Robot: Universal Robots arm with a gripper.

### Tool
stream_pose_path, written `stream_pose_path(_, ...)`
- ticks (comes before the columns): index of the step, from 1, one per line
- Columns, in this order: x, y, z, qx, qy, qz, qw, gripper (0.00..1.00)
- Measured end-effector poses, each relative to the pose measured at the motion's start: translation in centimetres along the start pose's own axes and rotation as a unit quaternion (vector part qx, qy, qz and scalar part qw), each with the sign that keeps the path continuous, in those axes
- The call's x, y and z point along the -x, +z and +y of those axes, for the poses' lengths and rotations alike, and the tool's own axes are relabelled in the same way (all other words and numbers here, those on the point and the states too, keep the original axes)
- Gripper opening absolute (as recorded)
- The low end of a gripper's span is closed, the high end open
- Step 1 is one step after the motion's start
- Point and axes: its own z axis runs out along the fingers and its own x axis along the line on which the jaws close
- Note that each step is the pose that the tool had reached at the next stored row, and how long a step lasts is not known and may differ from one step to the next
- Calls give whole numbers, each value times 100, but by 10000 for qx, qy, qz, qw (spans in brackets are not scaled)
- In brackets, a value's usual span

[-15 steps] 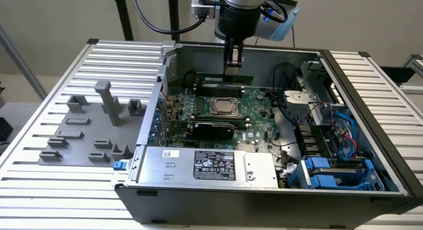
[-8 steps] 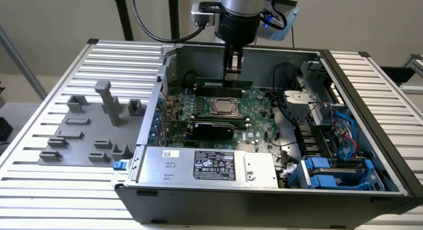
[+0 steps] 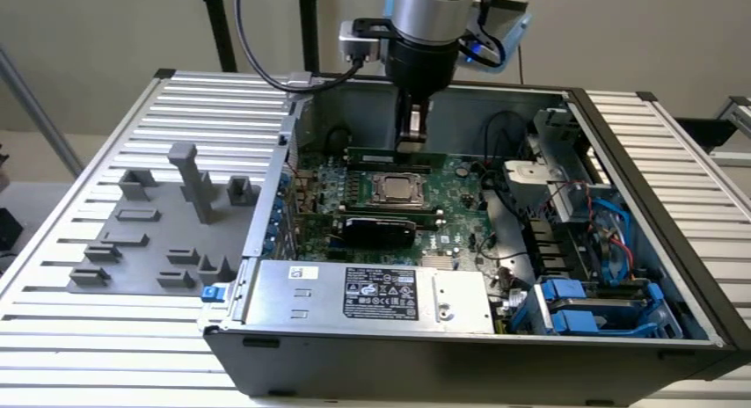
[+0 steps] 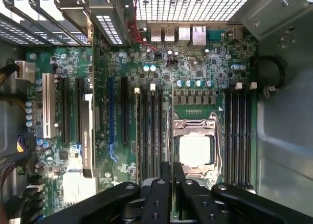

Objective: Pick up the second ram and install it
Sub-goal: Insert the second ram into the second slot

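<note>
My two black fingers [image 4: 166, 177] sit closest to the lens, drawn tight together with only a thin seam between them. I judge that seam to be the top edge of the second ram [image 3: 378, 152], so my gripper [image 4: 172, 169] is clamped on it, not empty. In the exterior view the green strip stands on edge directly under my fingertips. It looks in line with the memory slots on the far side of the processor socket [image 3: 397, 189], but is still held in the air above the board, not yet at any slot. Around that spreads the green motherboard [image 3: 452, 236], then the walls of the open computer case [image 3: 470, 364]. On the exterior view's left, well apart, is the grey tray [image 3: 141, 254] of holder blocks. So the picking up is done and the fitting is still to come. What this calls for, I reckon, is lowering it to the slot, then a straight push down, with the strip kept upright and square to the slot.
</note>
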Motion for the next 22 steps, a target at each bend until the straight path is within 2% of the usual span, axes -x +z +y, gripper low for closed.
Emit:
stream_pose_path(14,-24,255,15,-1,12,-1,10000,0)
stream_pose_path(22,-87,397,8,-4,12,-1,10000,0)
